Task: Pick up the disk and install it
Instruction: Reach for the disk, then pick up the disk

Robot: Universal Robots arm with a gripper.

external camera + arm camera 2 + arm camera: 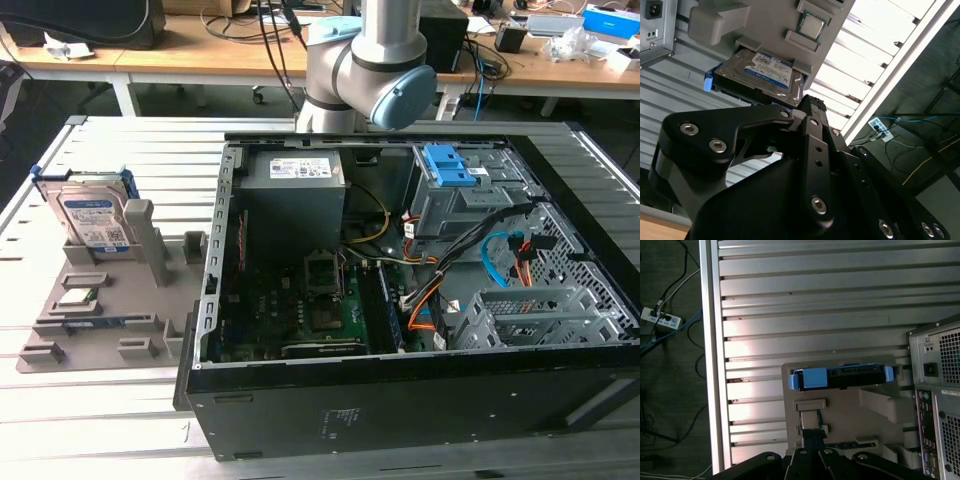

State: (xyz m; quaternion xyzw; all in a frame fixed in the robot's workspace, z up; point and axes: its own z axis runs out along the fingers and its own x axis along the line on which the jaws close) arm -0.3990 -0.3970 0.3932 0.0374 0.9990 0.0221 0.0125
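Jaws appear closed together and empty in both wrist views, apart from the disk (765,75). Disk stands on edge, blue carrier frame fitted, in a slot of the grey fixture (110,300) on the slatted tabletop (130,150), at 9 o'clock from the open computer case (400,420) in the exterior view.

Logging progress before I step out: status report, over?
Gripper apart from disk. It stands upright in grey holder, outside open case. Nothing seen in the way.
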